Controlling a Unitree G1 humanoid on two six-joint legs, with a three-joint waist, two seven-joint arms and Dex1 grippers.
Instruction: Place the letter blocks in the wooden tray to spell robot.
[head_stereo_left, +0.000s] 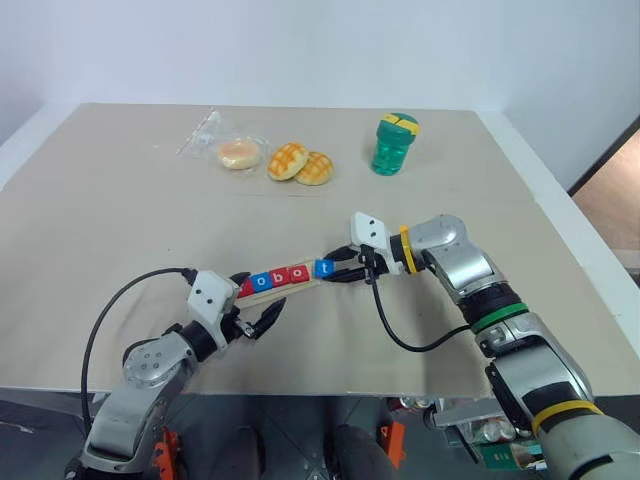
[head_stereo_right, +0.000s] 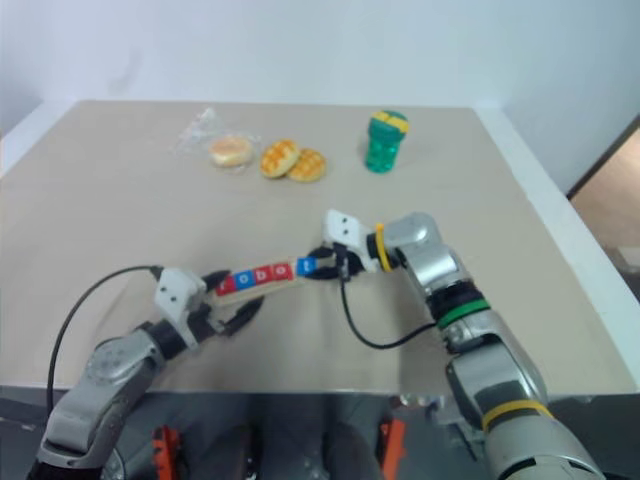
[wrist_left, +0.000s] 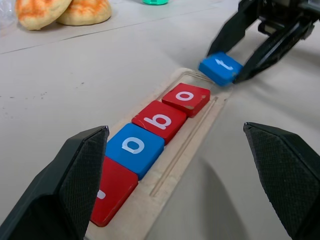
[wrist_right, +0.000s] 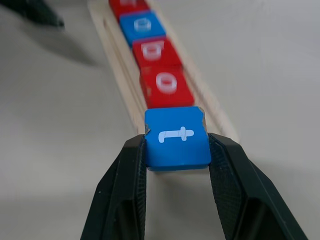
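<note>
The wooden tray (wrist_left: 200, 135) lies slantwise near the table's front edge. Four letter blocks sit in its groove: red r (wrist_left: 112, 192), blue o (wrist_left: 134, 149), red b (wrist_left: 160, 120) and red o (wrist_left: 186, 98). My right gripper (head_stereo_left: 336, 270) is shut on the blue t block (wrist_right: 177, 136), gripping its two sides. It holds the block slightly tilted at the tray's right end, just past the red o. My left gripper (head_stereo_left: 256, 310) stands open at the tray's left end, one finger on each side of the strip, holding nothing.
Two golden buns (head_stereo_left: 300, 163) and a bagged bun (head_stereo_left: 238, 153) lie at the back of the table. A green bottle (head_stereo_left: 395, 143) stands to their right. Black cables loop from both wrists, the left one over the table's front edge (head_stereo_left: 330, 385).
</note>
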